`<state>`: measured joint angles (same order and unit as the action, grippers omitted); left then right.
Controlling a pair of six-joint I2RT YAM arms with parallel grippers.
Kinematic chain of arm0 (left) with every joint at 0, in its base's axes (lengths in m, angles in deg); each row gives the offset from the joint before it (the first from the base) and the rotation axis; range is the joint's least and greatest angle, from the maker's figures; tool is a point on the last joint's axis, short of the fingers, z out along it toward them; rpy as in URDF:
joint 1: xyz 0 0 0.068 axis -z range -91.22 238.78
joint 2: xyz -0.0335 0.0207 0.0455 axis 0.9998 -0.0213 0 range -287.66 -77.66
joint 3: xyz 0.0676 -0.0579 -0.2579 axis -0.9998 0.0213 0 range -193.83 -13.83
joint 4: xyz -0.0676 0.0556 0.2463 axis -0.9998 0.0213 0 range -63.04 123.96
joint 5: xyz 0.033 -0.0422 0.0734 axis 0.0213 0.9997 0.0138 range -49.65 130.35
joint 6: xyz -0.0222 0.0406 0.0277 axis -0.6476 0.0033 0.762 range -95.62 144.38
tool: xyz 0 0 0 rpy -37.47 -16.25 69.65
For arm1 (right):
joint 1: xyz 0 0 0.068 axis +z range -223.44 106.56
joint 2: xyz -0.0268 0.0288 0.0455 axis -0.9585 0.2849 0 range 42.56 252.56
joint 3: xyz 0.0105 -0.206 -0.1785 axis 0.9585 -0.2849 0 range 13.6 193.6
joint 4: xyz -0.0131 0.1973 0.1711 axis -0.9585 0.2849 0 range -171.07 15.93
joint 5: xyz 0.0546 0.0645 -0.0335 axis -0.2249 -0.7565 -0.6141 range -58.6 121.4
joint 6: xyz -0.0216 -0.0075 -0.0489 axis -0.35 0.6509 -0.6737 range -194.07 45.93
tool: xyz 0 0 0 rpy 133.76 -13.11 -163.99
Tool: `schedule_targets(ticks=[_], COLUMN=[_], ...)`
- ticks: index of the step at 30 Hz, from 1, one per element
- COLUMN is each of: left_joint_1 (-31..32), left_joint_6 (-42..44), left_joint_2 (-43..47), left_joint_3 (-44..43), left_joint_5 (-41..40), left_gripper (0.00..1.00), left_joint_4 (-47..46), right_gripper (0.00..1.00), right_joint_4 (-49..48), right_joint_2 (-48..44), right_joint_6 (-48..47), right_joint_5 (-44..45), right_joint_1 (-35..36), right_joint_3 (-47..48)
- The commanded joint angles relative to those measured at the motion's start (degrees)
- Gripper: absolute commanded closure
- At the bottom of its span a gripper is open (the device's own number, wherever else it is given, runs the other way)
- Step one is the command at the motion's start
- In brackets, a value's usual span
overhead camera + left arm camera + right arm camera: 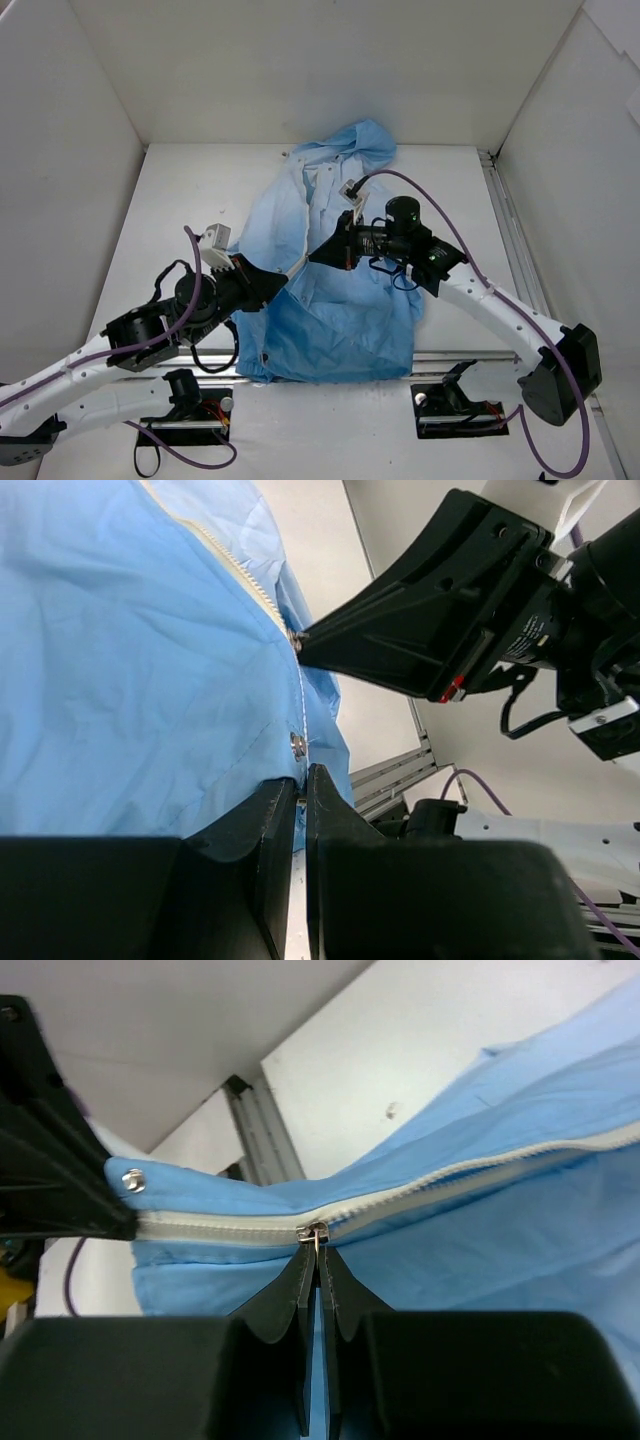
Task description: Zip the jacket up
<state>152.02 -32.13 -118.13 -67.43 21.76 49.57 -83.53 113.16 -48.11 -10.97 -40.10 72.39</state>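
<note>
I see the jacket (335, 300) lying spread on the table beyond the rail (470, 358). It is light blue, thin and creased.

- **Orientation:** the hem is the part nearest the rail. The hood (362, 140) is the part farthest from it.
- **Upper front:** it lies open on the side away from the rail, showing a paler inner side (322, 190).
- **Zipper (460, 1175):** tape and teeth are pale.
- **Slider (315, 1232):** it is metal and sits low on the zipper, toward the rail end and near the hem corner, which carries a metal snap (133, 1180).
- **Low stretch of the front edge:** it is raised off the table and drawn taut.

I cannot tell whether the teeth between slider and hem are meshed.
</note>
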Motion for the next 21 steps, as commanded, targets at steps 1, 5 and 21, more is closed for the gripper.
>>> schedule_targets(ticks=[1, 5, 21], left_joint_1=[0.0, 0.0, 0.0], left_joint_6=[-1.8, -3.5, -10.6], left_joint_2=[1.9, 3.0, -2.0], left_joint_3=[-4.8, -5.8, -11.8], left_joint_5=[-1.1, -4.3, -11.9], left_gripper=[1.0, 1.0, 1.0], left_joint_4=[0.9, 6.0, 23.7], right_gripper=[1.0, 1.0, 1.0], right_joint_4=[4.5, 8.3, 9.9], right_joint_2=[1.2, 3.7, 14.0], right_joint_6=[-5.1, -8.3, -12.7], right_joint_5=[14.4, 21.6, 44.2], right_joint_1=[-1.0, -1.1, -4.2], right_joint_3=[4.2, 7.9, 13.6])
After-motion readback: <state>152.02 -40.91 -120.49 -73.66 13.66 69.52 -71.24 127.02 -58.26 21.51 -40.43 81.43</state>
